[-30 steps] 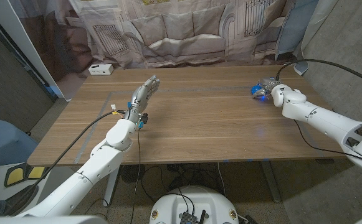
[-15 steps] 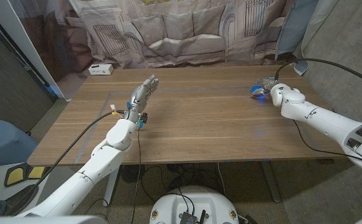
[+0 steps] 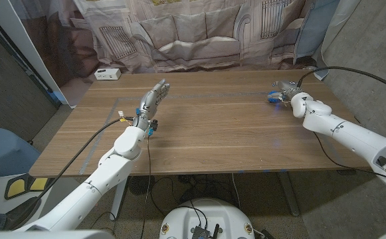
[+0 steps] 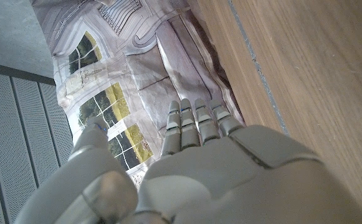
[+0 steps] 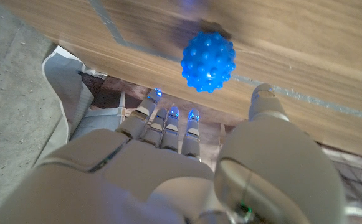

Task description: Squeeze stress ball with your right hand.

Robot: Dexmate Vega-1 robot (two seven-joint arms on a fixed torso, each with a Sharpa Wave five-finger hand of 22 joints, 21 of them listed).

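The wooden surface (image 3: 206, 126) in front of me is carrying a small white box (image 3: 106, 74) at its far left corner, close to the back edge. Behind the surface a printed cloth backdrop (image 3: 193, 33) showing a sofa and windows is hanging. A blue chair (image 3: 0, 149) is sitting off to my left, and cables (image 3: 179, 192) are trailing over the floor under the surface.

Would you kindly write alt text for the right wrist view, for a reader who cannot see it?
A blue knobbly stress ball sits on the wooden table, just beyond the right hand, whose fingers and thumb are spread and do not touch it.
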